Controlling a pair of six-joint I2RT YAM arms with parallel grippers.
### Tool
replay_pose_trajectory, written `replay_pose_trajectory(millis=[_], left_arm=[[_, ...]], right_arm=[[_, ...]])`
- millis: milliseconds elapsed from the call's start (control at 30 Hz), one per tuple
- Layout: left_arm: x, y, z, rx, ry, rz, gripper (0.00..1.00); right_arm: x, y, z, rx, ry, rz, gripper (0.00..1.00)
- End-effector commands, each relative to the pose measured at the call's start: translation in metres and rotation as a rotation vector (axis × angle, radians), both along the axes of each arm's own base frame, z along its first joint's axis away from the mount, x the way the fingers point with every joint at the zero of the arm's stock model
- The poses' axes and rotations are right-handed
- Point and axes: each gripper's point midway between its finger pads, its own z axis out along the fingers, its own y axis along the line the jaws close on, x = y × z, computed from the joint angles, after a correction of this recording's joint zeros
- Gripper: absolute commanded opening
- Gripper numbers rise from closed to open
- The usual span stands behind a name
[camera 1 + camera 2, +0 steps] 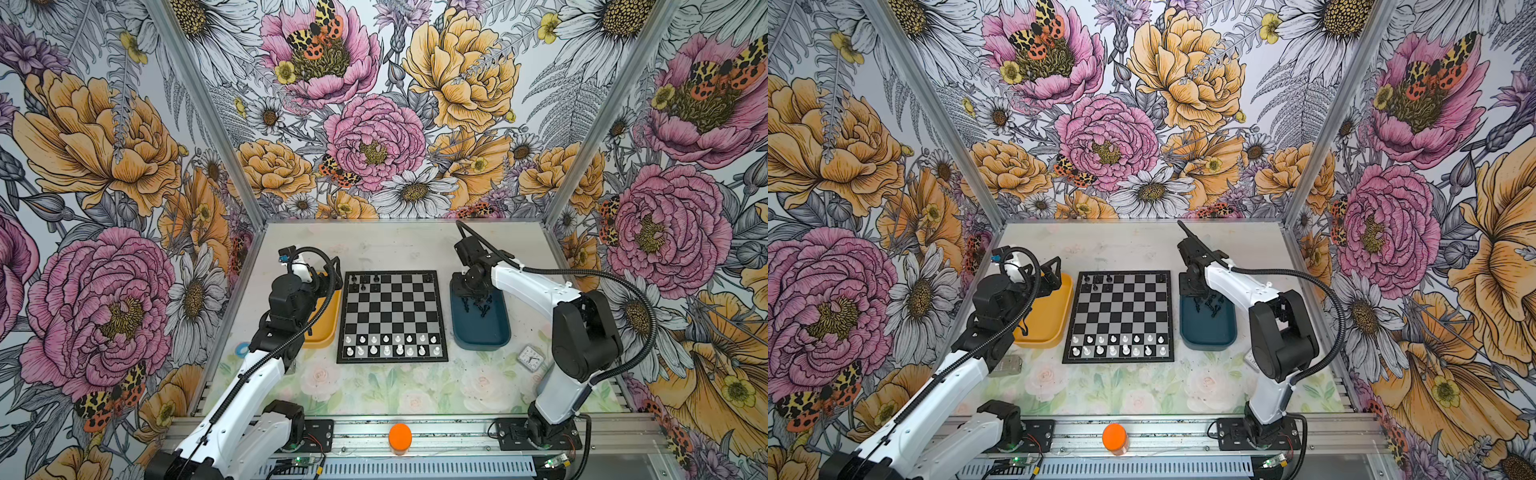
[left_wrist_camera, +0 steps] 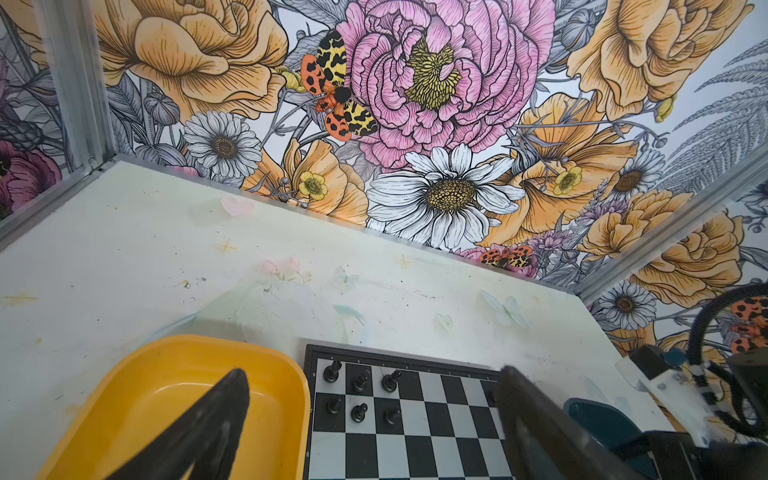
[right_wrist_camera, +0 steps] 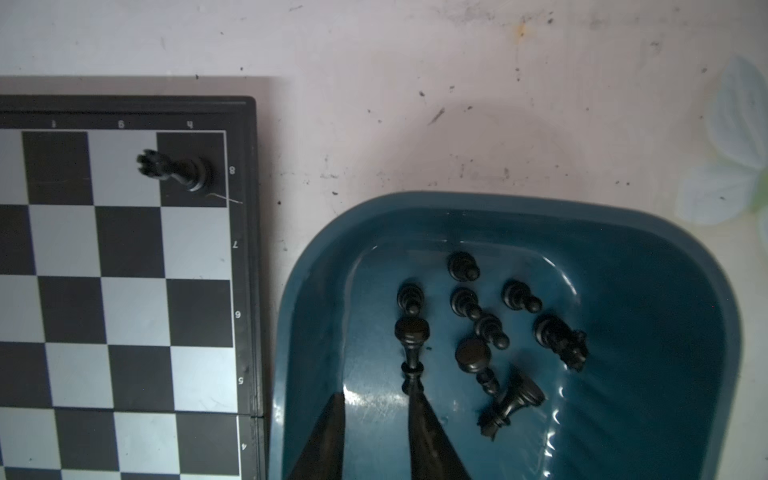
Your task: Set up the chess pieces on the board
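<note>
The board (image 1: pixel 392 318) lies mid-table in both top views. Several black chess pieces (image 2: pixel 361 390) stand on its far left squares, and a black rook (image 3: pixel 174 168) stands on the far right corner. More black pieces (image 3: pixel 478 328) lie loose in the dark blue tray (image 3: pixel 665 291). My right gripper (image 3: pixel 376 395) is above that tray, open with a narrow gap and nothing between the fingers. One fingertip (image 3: pixel 415 399) hovers over the head of a lying tall piece (image 3: pixel 411 353). My left gripper (image 2: pixel 372 370) hangs wide open and empty over the yellow tray's (image 2: pixel 145 395) far end, beside the board's far left corner.
Two rows of white chessmen (image 1: pixel 392 345) stand on the board's near side. The yellow tray (image 1: pixel 322 332) flanks the board on the left and the blue tray (image 1: pixel 486 336) on the right. A small clock (image 1: pixel 530 357) sits near the right arm, an orange cylinder (image 1: pixel 400 436) on the front rail.
</note>
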Motion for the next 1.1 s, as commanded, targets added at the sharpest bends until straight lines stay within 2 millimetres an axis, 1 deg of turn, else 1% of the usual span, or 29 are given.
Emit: replay_pose_trajectory(millis=[0,233,733,1067], left_arm=[[0.004,-0.006,0.021,-0.021,-0.044,-0.009,0.94],[0.007,-0.011,0.020,-0.011,-0.036,-0.013,0.94],[0.009,-0.012,0.016,-0.003,-0.026,-0.013,0.94],[0.008,-0.013,0.016,-0.001,-0.025,-0.015,0.94]], right_arm=[[0.015,0.000,0.001,0.035,-0.044,-0.005,0.28],[0.023,-0.003,-0.011,0.052,-0.023,-0.009,0.27],[0.020,-0.011,-0.035,0.020,0.033,-0.022,0.26],[0.021,-0.013,-0.043,0.013,0.050,-0.027,0.24]])
